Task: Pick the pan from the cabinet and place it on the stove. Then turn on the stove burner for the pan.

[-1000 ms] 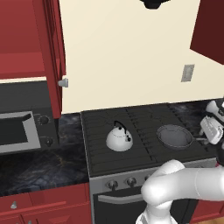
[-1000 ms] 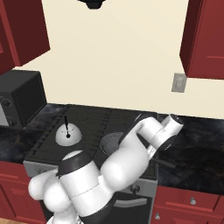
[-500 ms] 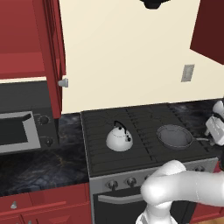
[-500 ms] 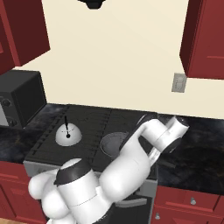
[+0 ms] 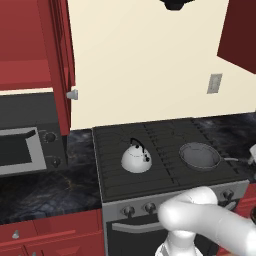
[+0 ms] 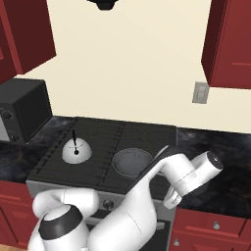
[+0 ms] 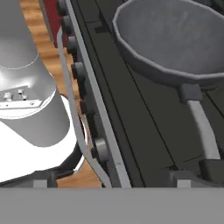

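Dark grey pan [image 5: 200, 156] sits on stove [image 5: 150, 165] grate; stiff, fairly heavy, best grabbed by long thin handle. Gripper [image 7: 109, 181] wide apart, holding nothing.

Stove [image 5: 165, 170], black, cast grates, flanked on both sides by dark marbled counter [image 5: 45, 187]. Carried on the grates: one white domed kettle [image 5: 136, 158] at nine o'clock of the cooktop; one dark grey pan [image 5: 199, 155] at three o'clock, upright, its handle laid out toward four o'clock. A black-and-silver microwave [image 5: 22, 142] is stood on the left counter stretch.
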Available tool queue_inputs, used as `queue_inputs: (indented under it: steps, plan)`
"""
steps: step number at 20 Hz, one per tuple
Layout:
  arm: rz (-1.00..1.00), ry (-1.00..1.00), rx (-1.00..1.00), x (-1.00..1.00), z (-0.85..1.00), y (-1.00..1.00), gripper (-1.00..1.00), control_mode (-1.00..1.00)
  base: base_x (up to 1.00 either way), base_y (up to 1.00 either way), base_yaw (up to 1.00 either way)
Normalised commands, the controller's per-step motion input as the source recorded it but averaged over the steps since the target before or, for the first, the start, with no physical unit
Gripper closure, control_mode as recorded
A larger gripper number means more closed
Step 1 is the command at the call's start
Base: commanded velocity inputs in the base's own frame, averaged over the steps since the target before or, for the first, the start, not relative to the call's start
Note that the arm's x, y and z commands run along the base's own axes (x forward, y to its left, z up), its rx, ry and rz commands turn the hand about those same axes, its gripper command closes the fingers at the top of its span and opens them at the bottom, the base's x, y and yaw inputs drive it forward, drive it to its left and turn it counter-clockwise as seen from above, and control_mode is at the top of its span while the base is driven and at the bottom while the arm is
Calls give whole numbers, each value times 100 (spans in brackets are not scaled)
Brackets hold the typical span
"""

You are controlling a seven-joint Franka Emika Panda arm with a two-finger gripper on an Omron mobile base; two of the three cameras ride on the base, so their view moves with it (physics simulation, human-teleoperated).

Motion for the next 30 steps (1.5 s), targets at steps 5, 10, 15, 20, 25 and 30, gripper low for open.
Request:
queue_inputs:
  steps: [5,10,15,20,25,30]
  plan:
    - [0,-17,7,-41,0,11,-100,-100,0,0,0]
    - [-1,-19,14,-20,0,1,-100,-100,0,0,0]
    - [-1,-18,14,-12,-1,1,-100,-100,0,0,0]
    - [0,-16,16,0,-8,1,-100,-100,0,0,0]
    - [-1,-12,14,0,-13,0,-100,-100,0,0,0]
    - [-11,-4,8,0,-22,5,-100,-100,0,0,0]
